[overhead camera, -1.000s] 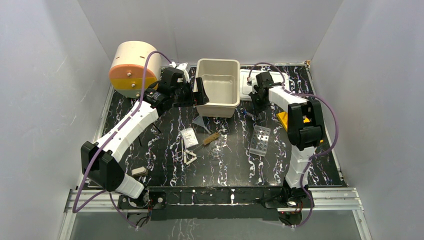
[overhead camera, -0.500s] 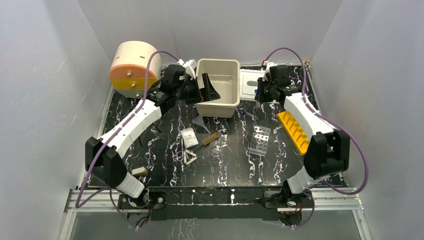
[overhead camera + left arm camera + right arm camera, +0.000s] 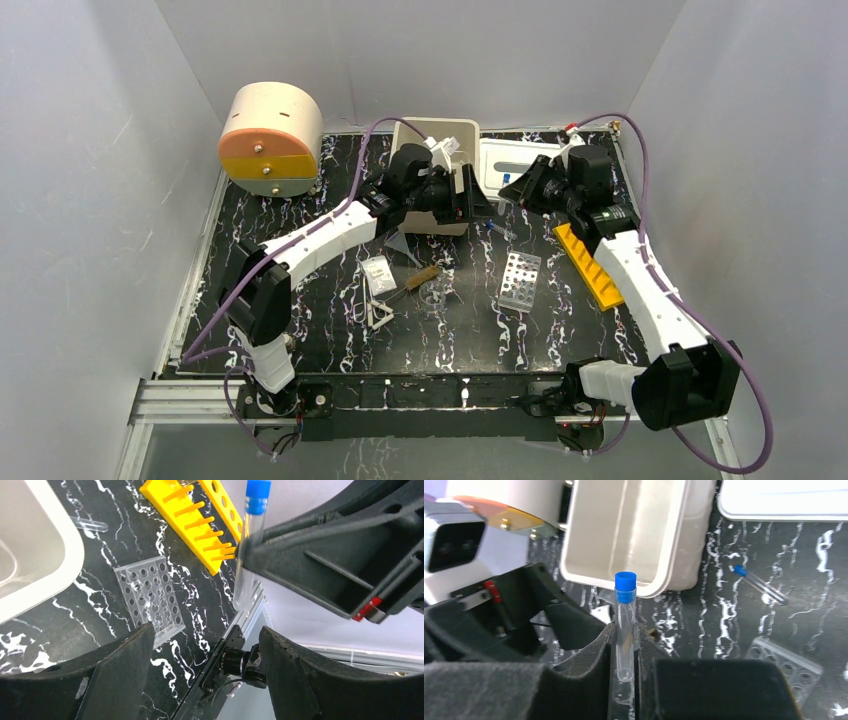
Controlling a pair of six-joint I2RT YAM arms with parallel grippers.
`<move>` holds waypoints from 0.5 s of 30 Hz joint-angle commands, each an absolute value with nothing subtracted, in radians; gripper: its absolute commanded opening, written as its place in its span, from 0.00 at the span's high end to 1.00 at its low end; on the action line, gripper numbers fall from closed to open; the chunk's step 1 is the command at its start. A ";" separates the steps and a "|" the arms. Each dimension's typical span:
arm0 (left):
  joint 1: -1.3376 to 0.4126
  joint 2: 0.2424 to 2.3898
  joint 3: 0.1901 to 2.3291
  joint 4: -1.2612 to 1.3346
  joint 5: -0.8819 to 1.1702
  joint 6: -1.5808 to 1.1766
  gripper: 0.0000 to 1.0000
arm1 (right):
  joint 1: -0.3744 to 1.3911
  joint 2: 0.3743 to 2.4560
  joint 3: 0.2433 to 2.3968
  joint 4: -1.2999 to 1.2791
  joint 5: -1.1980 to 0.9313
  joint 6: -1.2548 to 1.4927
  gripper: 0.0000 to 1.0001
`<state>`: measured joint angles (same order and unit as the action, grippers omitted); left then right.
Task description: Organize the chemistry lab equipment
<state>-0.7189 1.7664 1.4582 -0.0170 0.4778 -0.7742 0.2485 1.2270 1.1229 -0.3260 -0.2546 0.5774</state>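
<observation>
Right gripper [image 3: 624, 652] is closed narrowly on a blue-capped test tube [image 3: 625, 625]. The tube stands upright between the pads with its cap clear above them, likely presented for handover. Left gripper [image 3: 206, 635] faces it with jaws wide and empty; the tube is just ahead of its opening, not yet touching. Beyond lie the yellow tube rack [image 3: 200, 525], grey holed rack [image 3: 150, 597] and beige bin [image 3: 589, 581], with a second tube [image 3: 759, 585] loose on the surface.

Cut off at the edge
Beyond the left gripper [image 3: 205, 645], the yellow tube rack [image 3: 192, 517] and the capped tube [image 3: 247, 555] both run past the frame's top.
</observation>
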 commanded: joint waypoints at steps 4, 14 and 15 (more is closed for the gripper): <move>-0.720 1.747 1.486 0.175 0.554 -0.871 0.35 | 0.248 1.127 1.070 -0.198 -0.328 0.814 0.81; -0.722 1.754 1.443 0.277 0.609 -0.936 0.61 | 0.248 1.109 1.049 -0.183 -0.337 0.879 0.81; -0.722 1.755 1.441 0.282 0.617 -0.940 0.63 | 0.248 1.109 1.047 -0.182 -0.337 0.884 0.81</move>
